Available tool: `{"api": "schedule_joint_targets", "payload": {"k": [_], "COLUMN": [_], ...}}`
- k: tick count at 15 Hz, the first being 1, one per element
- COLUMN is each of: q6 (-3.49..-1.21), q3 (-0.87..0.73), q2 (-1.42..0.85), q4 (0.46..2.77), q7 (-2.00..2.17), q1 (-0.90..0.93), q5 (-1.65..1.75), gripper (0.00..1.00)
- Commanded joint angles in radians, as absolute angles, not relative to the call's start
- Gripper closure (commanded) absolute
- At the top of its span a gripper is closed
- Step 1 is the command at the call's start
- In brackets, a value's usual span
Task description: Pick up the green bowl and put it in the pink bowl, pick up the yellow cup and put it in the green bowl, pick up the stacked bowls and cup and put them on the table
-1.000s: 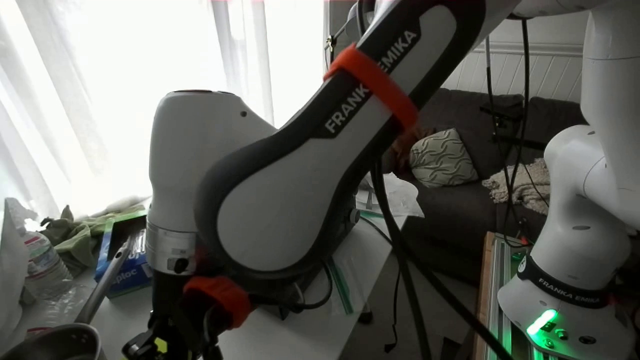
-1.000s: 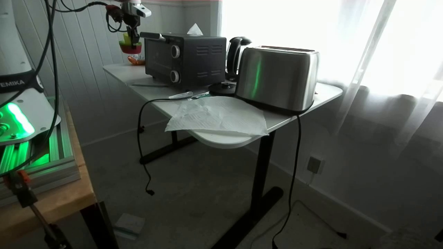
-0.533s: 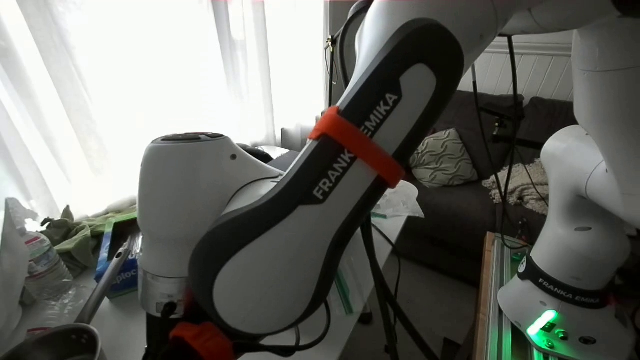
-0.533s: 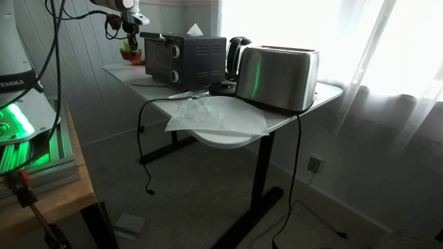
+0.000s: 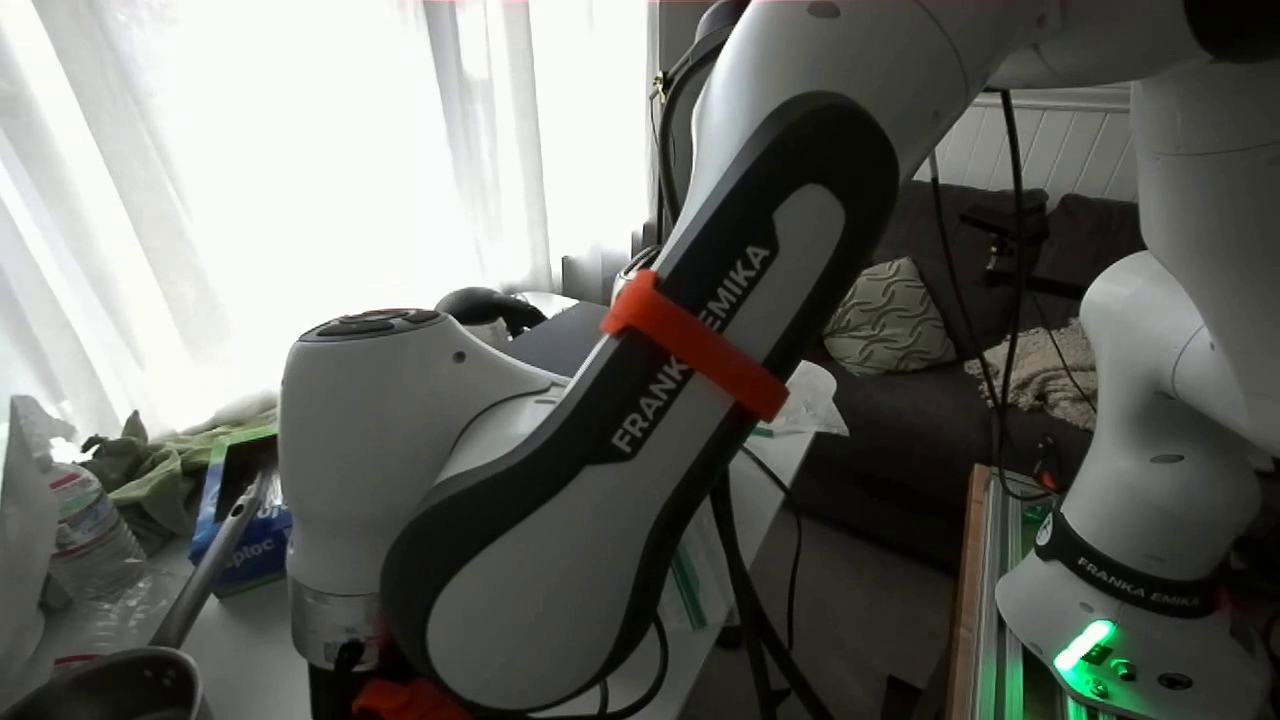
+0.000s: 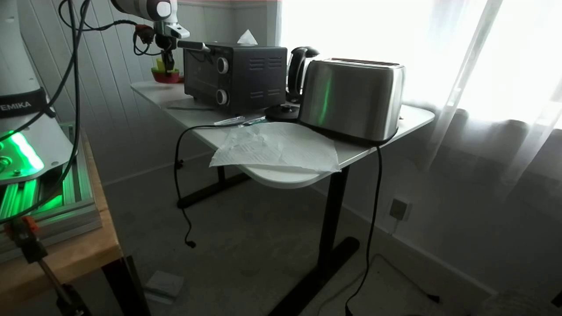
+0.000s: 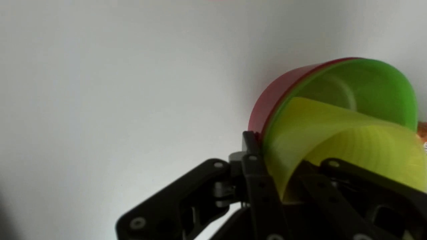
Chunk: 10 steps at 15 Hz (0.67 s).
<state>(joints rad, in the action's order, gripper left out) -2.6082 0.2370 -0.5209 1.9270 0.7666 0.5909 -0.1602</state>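
Observation:
The pink bowl (image 7: 267,103), the green bowl (image 7: 383,90) and the yellow cup (image 7: 320,116) are nested in the wrist view, with the cup tilted inside the green bowl. My gripper (image 7: 277,153) is shut on their walls. One finger (image 7: 250,143) is outside the pink bowl and the other is inside the cup, its tip hidden. In an exterior view the gripper (image 6: 168,70) points down with the pink bowl (image 6: 166,78) at or just above the far end of the white table (image 6: 153,91); I cannot tell if it touches. Another exterior view cuts the gripper off below.
A black toaster oven (image 6: 235,79) stands close beside the gripper. A steel toaster (image 6: 351,101) and a paper sheet (image 6: 276,147) lie nearer the front. A pot (image 5: 110,685), a blue box (image 5: 245,560) and a bottle (image 5: 90,520) are by the window side.
The arm has moved down, lowering the held stack from well above the table to tabletop level. The grip on the stack looks the same.

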Motion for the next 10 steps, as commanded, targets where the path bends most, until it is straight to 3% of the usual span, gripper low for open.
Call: {"api": "schedule_joint_targets", "payload": {"k": [1, 3, 5, 10], "q6": [-2.575, -2.57, -2.566, -2.575], "q3": [0.228, 0.228, 0.232, 0.236], "q2": [-0.535, -0.538, -0.542, -0.486], "q4": [1.906, 1.905, 1.905, 1.929], "q7": [0.779, 0.777, 0.774, 0.753], "q1": [0.599, 0.598, 0.593, 0.576], "q5": [-0.153, -0.155, -0.162, -0.164], "gripper": [0.96, 0.96, 0.65, 0.32]}}
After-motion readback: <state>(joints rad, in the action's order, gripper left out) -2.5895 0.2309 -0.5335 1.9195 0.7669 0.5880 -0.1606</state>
